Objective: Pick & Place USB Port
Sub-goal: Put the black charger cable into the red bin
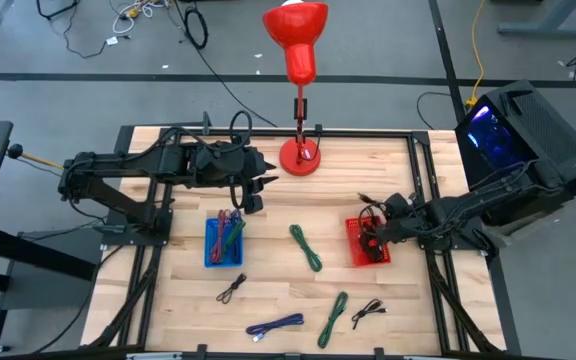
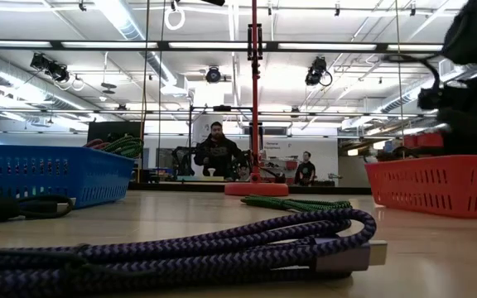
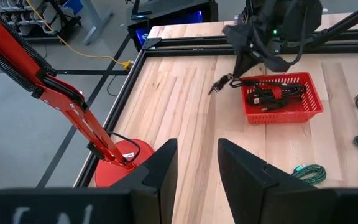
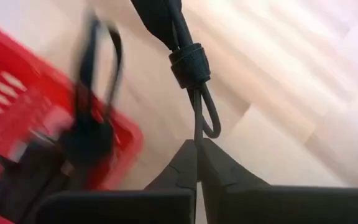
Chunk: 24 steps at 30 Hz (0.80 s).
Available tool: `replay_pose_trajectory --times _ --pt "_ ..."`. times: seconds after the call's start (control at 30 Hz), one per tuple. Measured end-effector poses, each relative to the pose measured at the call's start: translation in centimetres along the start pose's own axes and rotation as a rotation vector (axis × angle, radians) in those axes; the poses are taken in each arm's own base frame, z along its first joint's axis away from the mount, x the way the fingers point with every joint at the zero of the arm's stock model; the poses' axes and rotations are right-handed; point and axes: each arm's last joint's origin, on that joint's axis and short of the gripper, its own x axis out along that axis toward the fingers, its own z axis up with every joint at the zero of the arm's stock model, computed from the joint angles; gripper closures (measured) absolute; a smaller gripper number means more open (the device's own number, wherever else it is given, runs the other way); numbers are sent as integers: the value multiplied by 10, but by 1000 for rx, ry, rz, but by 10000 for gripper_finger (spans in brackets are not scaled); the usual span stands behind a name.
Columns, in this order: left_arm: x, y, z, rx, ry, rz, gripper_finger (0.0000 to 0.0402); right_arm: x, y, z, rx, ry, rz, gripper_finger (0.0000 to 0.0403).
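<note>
My right gripper is shut on a black USB cable and hovers at the far right corner of the red basket, which holds more black cables. The left wrist view shows that cable hanging beside the basket. My left gripper is open and empty. It is raised beyond the blue basket, which holds green and red cables. Loose green, black and purple cables lie flat on the table. My right gripper pinches a thin loop of the black cable between its two fingertips, next to the banded bundle. The cable is lifted clear of the table and sticks out past the fingers, outside the red basket's wall.
A red lamp stands on its round base at the table's far edge, between the arms. Another green cable and a black one lie near the front edge. A purple braided cable fills the low view's foreground. People stand in the room behind.
</note>
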Motion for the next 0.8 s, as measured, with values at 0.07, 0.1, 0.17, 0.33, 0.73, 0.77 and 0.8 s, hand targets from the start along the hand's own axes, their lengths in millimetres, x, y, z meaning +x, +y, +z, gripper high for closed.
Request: replay_pose_trajectory --times 0.07,0.1,0.17,0.33,0.73,0.77,0.8 --pt "0 0 0 0 0 0 282 -9 2 8 -14 -26 -17 401" --pt "0 0 0 0 0 0 282 -13 2 12 -24 -37 -26 401" --pt "0 0 0 0 0 0 282 -22 4 20 -39 -62 -36 401" --pt "0 0 0 0 0 0 282 -45 6 39 -66 -118 -61 402" --pt "0 0 -1 5 13 -1 282 -69 30 43 -80 -34 234 403" --pt "0 0 -2 7 18 -1 282 -71 32 40 -73 -33 256 403" --pt "0 0 -2 8 23 -1 282 -74 34 37 -67 -30 277 403"
